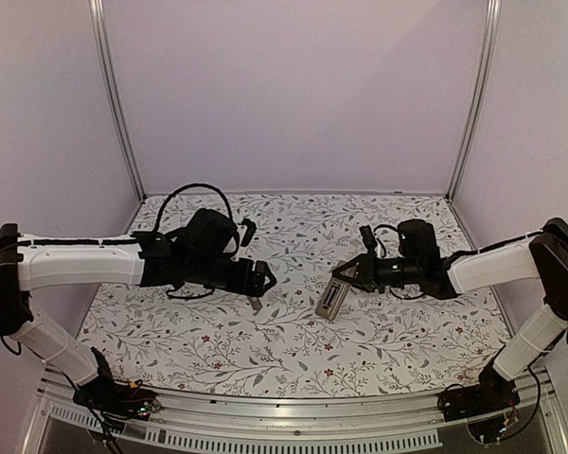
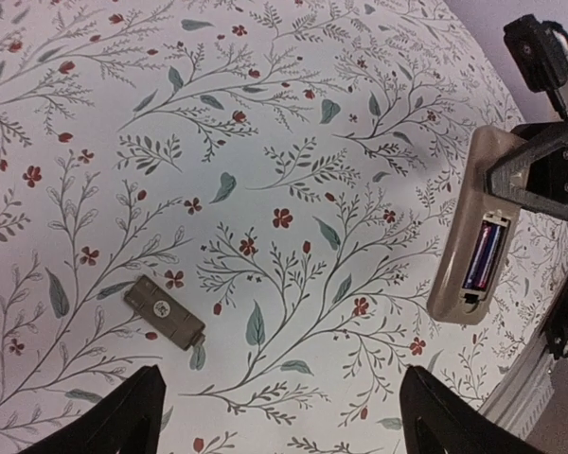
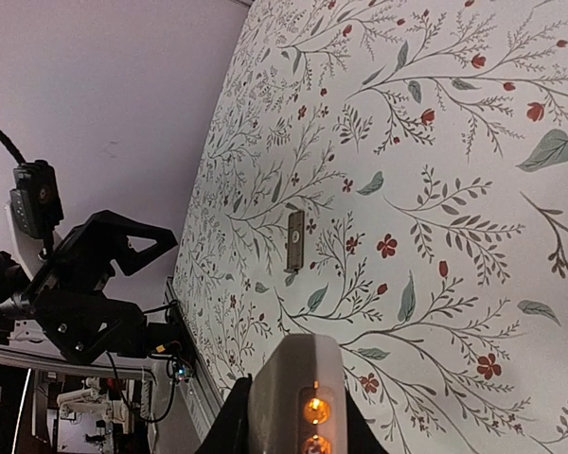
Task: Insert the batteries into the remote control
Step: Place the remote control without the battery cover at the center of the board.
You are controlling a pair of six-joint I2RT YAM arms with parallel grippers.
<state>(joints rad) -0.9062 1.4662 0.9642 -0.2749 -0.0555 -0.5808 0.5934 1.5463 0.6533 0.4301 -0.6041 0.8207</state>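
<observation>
Left gripper [image 1: 264, 280]: jaws spread wide and empty, hovering low over the floral table [image 1: 265, 352].
Right gripper [image 1: 348, 276]: clamped on one end of the remote control [image 2: 454, 236]. The remote is held off the table, off to the left gripper's right, with its long axis slanting away from the right fingers and its open back facing the left gripper.
Grey cover piece [image 2: 164, 312]: lies flat on the table, just ahead of the left fingers; the left arm is nearer.
Batteries [image 2: 483, 253]: seated lengthwise in the open compartment; count unclear.
</observation>
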